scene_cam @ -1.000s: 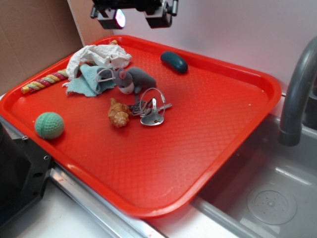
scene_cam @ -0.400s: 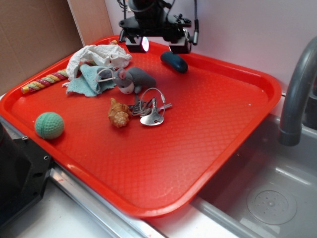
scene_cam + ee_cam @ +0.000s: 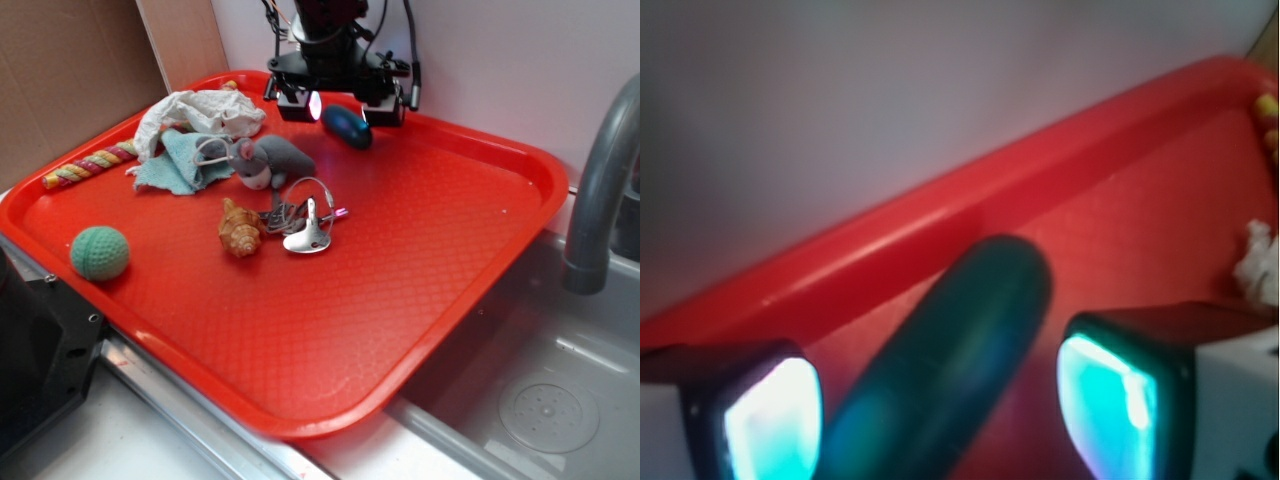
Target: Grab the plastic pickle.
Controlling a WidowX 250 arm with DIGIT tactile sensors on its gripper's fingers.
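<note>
The plastic pickle (image 3: 347,125), a glossy dark teal oval, lies at the far edge of the red tray (image 3: 430,250). My gripper (image 3: 340,105) has come down over it and stands open, one finger on each side. In the wrist view the plastic pickle (image 3: 950,370) runs slantwise between the two glowing pads (image 3: 770,420), with a gap of red tray showing on each side. Nothing is held.
On the tray's left half lie a white cloth (image 3: 200,108), a teal cloth (image 3: 178,165), a grey toy mouse (image 3: 270,160), a seashell (image 3: 240,228), a bunch of keys (image 3: 305,225), a green crocheted ball (image 3: 100,252) and a striped rope (image 3: 85,165). A sink with a grey faucet (image 3: 600,190) is at the right.
My gripper has moved down and to the right from above the tray's far edge, and now straddles the pickle. The pickle and the other things have not moved.
</note>
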